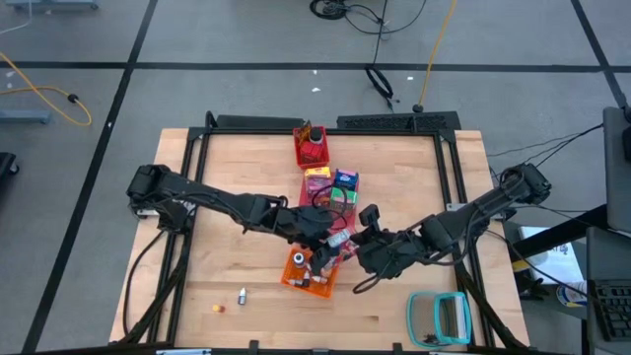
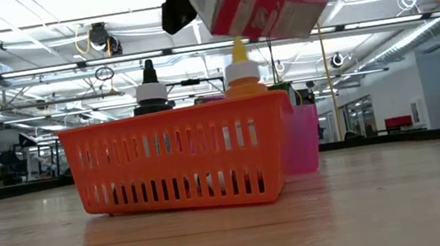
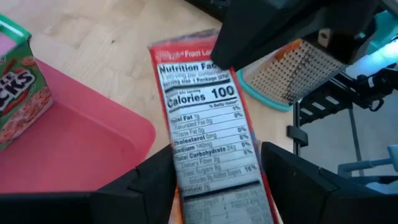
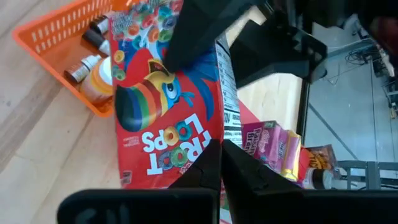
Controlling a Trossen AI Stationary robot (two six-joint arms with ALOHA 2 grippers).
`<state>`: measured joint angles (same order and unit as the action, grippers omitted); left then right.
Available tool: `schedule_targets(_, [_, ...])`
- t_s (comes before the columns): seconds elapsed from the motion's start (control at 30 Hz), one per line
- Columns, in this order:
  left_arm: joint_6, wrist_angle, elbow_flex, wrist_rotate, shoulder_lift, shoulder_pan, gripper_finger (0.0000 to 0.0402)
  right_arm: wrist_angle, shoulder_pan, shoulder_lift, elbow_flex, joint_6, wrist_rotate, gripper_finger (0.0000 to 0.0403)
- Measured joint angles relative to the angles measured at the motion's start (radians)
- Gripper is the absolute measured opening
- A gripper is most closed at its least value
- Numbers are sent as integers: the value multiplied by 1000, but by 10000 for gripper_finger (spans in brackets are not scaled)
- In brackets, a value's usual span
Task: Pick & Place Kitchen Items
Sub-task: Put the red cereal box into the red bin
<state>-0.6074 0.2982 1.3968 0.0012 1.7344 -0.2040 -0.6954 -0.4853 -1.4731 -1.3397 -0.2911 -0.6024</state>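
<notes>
Left gripper [image 3: 217, 180] is closing around the red cardboard cereal box [image 4: 168, 106], held above the orange plastic slotted basket [image 2: 178, 159]; right gripper [image 4: 221, 163], fingers together on the box's edge, is holding it.

A grey floor [image 1: 227, 35] is spreading out around the wooden table [image 1: 246, 177], with dark lines crossing it in a grid. A yellow cable [image 1: 59, 94] is curling over the floor beyond the table's left edge, and black cables [image 1: 360, 12] are lying coiled past the far edge. In the low view, a white ceiling [image 2: 33, 20] with beams and pipes is stretching overhead, and round lamps [image 2: 97, 35] are hanging from it. Bright light is coming down from above. Far across the hall, large windows [image 2: 357, 112] are showing on the right, and dark equipment [image 2: 1, 162] is standing along the left.
</notes>
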Motion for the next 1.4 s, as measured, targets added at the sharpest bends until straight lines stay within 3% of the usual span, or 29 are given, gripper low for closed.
schedule_targets(0.3, [10,8,0,2,0,-1,213,15,1,2,-28,-37,4,0])
schedule_targets(0.57, [59,8,0,2,0,-1,85,22,3,2,-30,-15,65,0])
schedule_targets(0.8, [74,14,0,-43,0,-10,84,26,3,8,-30,22,72,14])
schedule_targets(1.27, [123,40,0,-204,0,-52,85,-105,-1,141,-30,182,84,98])
schedule_targets(1.4, [155,42,0,-286,0,-78,95,-121,-1,181,-8,256,156,117])
